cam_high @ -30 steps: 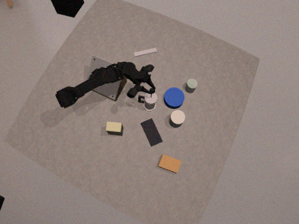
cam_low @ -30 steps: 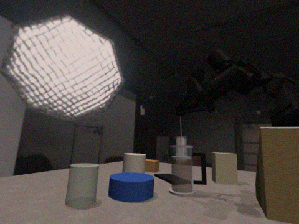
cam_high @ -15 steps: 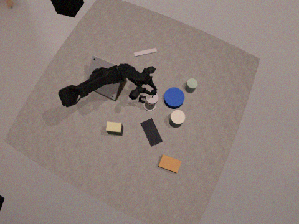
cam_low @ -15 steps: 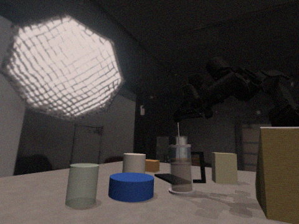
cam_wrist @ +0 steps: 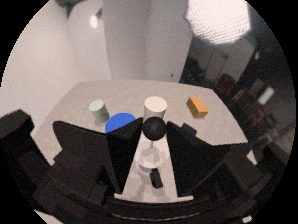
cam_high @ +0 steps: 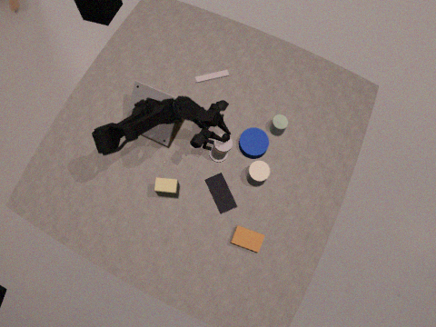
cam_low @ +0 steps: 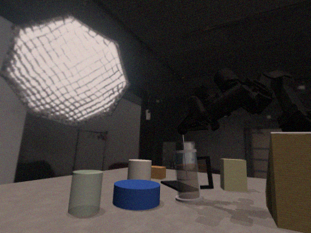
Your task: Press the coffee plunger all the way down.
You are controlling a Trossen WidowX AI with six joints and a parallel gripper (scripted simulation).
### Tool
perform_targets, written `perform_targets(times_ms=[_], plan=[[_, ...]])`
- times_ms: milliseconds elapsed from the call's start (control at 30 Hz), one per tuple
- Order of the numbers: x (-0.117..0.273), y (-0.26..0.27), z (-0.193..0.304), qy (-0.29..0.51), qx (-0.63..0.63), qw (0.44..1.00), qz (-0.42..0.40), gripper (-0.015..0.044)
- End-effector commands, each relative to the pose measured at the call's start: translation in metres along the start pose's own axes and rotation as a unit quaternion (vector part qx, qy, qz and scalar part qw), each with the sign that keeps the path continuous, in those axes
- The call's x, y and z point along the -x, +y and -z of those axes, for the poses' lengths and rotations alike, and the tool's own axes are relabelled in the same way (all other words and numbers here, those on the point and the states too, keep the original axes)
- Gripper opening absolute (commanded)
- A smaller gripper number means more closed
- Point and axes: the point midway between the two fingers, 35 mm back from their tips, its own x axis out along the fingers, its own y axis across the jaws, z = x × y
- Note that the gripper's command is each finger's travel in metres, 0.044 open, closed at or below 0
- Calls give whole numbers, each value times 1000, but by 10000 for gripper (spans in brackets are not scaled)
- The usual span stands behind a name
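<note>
The coffee press stands slightly tilted on the worktop, just beside the blue disc and close to the arm's base plate. It is a clear glass cylinder on a pale round foot, with a thin rod rising out of its lid. The gripper hangs directly above it, and its 2 fingers pinch the black knob at the top of that rod. In the wrist view the knob sits squarely between the 2 dark finger faces, with the glass body of the press visible below it. In the exterior view only a short length of the plunger rod shows between the gripper and the lid, so the plunger is partly down.

Around the press lie other things: a white cylinder and a pale green cylinder beyond the blue disc, a dark flat slab near the press, a pale yellow block, an orange block further out, and a thin white strip well apart on the far side of the arm.
</note>
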Motion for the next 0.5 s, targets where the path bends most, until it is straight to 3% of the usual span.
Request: perform_targets(times_ms=[0,467], plan=[[-5,1,23,20,22,1000,-2,118],[-21,-2,27,16,24,1000,1,118]])
